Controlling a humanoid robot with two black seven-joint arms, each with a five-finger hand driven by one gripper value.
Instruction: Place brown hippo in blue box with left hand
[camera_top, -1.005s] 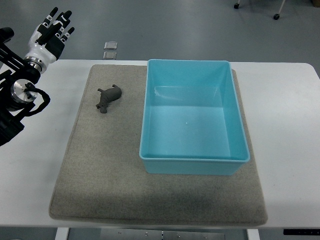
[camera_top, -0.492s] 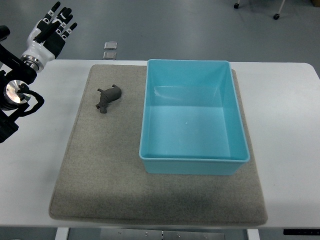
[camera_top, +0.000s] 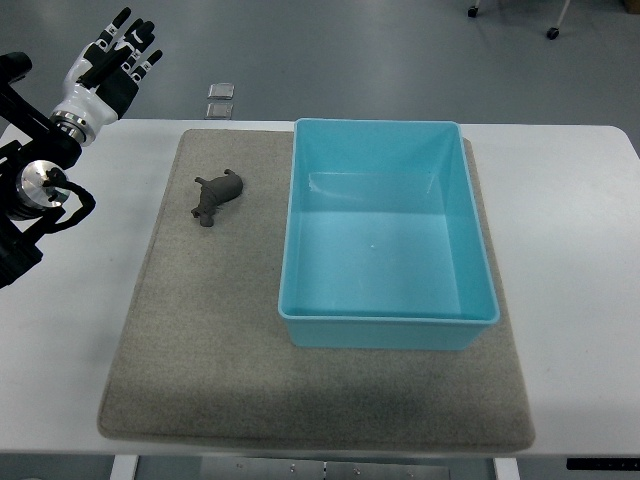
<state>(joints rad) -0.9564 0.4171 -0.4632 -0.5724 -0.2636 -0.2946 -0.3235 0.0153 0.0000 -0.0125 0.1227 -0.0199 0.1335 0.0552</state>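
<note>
Hippo (camera_top: 216, 197) lies on the mat (camera_top: 200, 330) at nine o'clock of the box (camera_top: 385, 318), just beside it and easy to reach. Our left hand (camera_top: 110, 65), at ten o'clock, has its fingers spread, holding nothing, well apart from the toy, so we judge the grasp not yet begun.

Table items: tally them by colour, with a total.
Brown: 1, the hippo
Blue: 1, the box
Grey: 1, the mat
Total: 3

Left hand (camera_top: 112, 62) slightly further right, toward the mat, than before.
</note>
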